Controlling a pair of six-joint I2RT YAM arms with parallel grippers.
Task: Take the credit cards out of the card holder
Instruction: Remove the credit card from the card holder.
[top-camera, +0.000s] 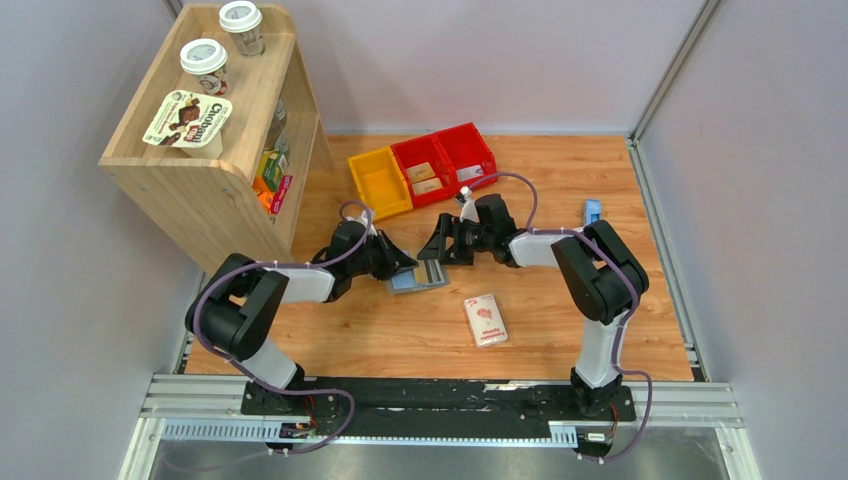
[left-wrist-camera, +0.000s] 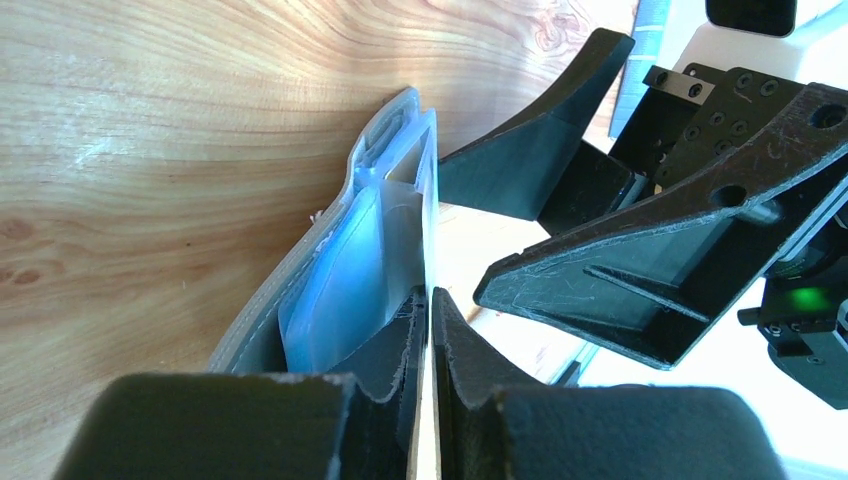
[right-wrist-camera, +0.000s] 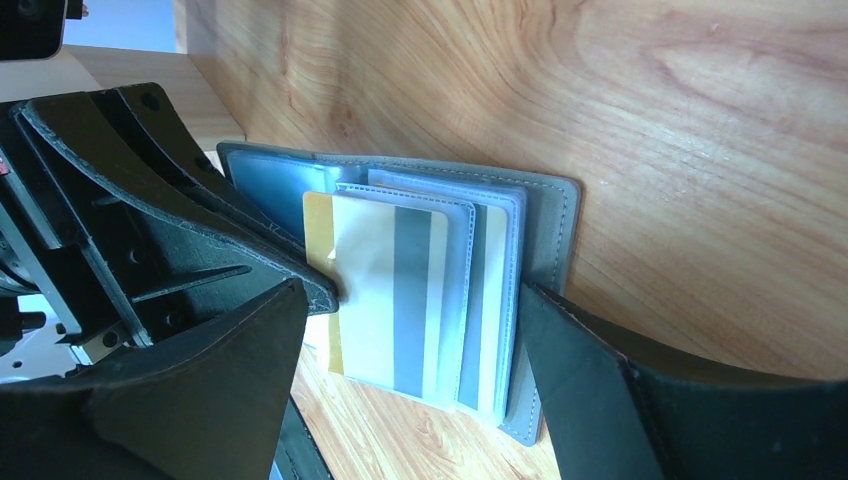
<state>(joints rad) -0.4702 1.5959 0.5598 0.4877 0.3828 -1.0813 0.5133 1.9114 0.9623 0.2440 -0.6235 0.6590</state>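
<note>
The left arm (top-camera: 300, 285) and right arm (top-camera: 545, 248) have white link shells between chunky black joint housings, each trailed by a looping purple cable (top-camera: 205, 305). Both are bolted to a black base rail (top-camera: 440, 398). The left gripper (top-camera: 403, 266) and right gripper (top-camera: 440, 253) are matte black with scuffed, wedge-shaped fingers (left-wrist-camera: 600, 290). The right one's mount shows small screws (left-wrist-camera: 700, 92) and a green light (left-wrist-camera: 806, 298)
</note>
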